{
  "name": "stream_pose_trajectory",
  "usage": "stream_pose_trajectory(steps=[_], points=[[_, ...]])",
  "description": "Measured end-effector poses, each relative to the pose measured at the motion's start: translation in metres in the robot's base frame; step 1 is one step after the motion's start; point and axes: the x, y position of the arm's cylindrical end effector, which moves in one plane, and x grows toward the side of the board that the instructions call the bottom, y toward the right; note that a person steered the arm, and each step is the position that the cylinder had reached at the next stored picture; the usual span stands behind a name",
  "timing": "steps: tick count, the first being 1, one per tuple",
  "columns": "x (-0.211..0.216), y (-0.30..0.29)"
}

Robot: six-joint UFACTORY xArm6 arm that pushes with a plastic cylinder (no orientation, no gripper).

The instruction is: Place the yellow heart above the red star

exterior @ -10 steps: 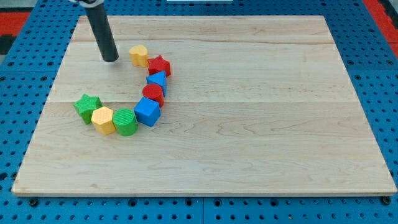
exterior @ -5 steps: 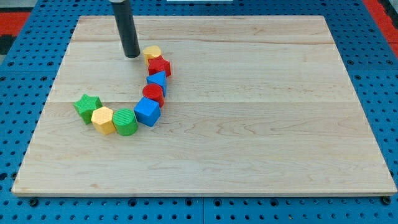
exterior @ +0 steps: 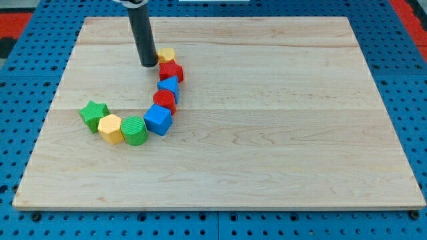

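Observation:
The yellow heart lies near the view's top left, touching the top of the red star just below it. My tip stands right beside the heart's left edge, level with the seam between heart and star. Below the star runs a curved row: a small blue block, a red round block, a blue cube, a green cylinder, a yellow hexagon block and a green star.
The wooden board lies on a blue pegboard surface. The rod rises from my tip to the view's top edge.
My tip has moved to the view's right and slightly down. The yellow heart has slid right with it, from the star's upper left to directly above the star.

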Motion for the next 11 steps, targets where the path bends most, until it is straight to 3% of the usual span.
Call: stream_pose_trajectory(steps=[4,6,11], points=[[-0.025,0.001],[-0.036,-0.036],[-0.062,0.017]])
